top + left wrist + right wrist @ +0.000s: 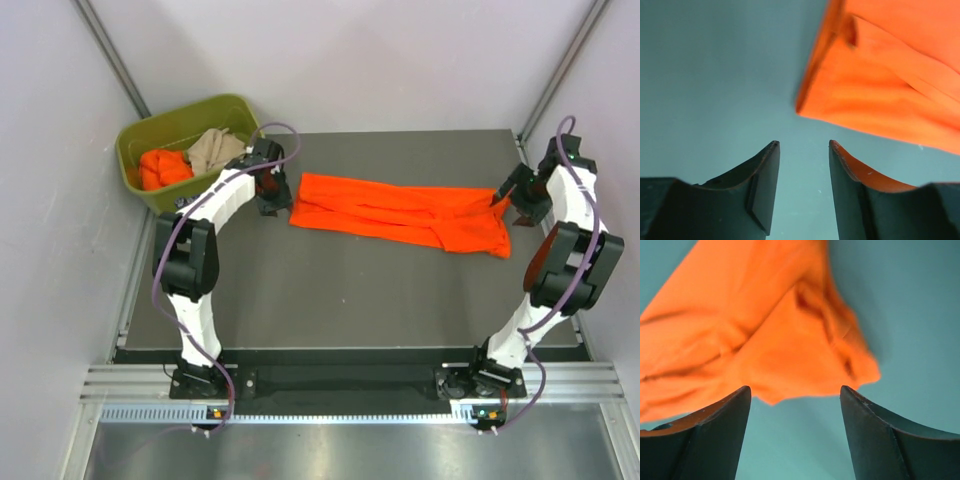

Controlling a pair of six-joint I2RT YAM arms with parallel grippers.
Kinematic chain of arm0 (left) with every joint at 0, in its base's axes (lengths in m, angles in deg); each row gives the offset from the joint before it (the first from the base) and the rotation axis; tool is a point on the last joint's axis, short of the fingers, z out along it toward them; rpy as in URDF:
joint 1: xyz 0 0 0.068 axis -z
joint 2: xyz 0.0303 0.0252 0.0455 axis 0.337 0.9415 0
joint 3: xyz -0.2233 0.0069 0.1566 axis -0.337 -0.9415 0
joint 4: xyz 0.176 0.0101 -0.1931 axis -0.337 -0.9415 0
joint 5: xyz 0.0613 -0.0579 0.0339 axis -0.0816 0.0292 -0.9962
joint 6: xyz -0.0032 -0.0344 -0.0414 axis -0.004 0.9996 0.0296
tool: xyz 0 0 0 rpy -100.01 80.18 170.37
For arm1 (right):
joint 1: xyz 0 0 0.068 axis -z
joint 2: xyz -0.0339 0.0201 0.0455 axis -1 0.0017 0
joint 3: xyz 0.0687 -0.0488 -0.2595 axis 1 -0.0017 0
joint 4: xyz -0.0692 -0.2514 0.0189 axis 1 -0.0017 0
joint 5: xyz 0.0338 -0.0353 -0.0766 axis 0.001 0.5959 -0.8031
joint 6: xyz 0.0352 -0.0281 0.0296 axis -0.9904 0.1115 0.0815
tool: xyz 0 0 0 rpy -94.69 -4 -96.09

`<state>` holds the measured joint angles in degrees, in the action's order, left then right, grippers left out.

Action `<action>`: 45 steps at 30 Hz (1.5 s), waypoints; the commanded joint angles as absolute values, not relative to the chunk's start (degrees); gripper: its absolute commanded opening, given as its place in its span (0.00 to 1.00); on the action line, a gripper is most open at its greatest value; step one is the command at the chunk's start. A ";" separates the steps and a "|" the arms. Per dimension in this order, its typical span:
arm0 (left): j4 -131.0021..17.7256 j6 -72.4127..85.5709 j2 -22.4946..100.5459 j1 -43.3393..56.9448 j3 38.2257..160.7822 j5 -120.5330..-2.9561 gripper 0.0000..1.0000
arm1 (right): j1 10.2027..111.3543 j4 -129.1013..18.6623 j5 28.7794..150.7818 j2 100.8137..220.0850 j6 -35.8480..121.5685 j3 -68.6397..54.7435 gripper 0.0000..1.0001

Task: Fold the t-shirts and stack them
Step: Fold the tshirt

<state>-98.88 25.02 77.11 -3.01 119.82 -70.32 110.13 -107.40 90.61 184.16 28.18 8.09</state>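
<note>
The left gripper (803,144) and right gripper (795,389) stand open, empty, just off opposite ends of the orange t-shirt (400,212).

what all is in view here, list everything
folded t-shirt: one, bright orange, a long strip across the table
crumpled t-shirt: one, orange, left side of the bin
beige t-shirt: one, beige-tan, in the bin beside the orange one
bin: one, olive green, at the table's far left corner
table: one, dark grey, under the strip
left arm: one, white and black, jaws open and empty at the strip's left end
right arm: one, white and black, jaws open and empty at its right end
</note>
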 commanded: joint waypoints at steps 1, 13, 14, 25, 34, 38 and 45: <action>-94.17 22.86 71.73 -1.51 116.56 -67.31 0.48 | 106.09 -105.08 95.14 176.42 27.53 1.04 0.71; -89.86 21.45 76.03 0.25 116.01 -63.33 0.45 | 105.38 -90.49 103.41 172.53 20.14 -20.00 0.38; -89.94 21.54 76.38 0.25 116.10 -62.89 0.46 | 105.46 -89.87 102.97 173.14 20.23 -20.18 0.40; -90.29 21.54 75.59 0.43 115.84 -61.75 0.45 | 105.64 -89.34 98.49 176.66 20.94 -19.83 0.51; -92.05 21.46 74.71 0.43 116.63 -61.30 0.44 | 105.73 -86.09 98.14 178.16 19.62 -18.78 0.36; -92.40 21.02 74.36 0.43 116.81 -61.66 0.44 | 105.73 -85.56 98.05 178.51 19.35 -18.68 0.24; -92.49 20.84 73.75 0.43 116.98 -61.48 0.44 | 105.55 -86.09 99.80 177.46 17.77 -17.72 0.00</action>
<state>-92.54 21.83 76.54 0.25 115.56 -61.89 105.41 -87.18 98.78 178.48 19.00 -20.63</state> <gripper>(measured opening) 0.440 0.012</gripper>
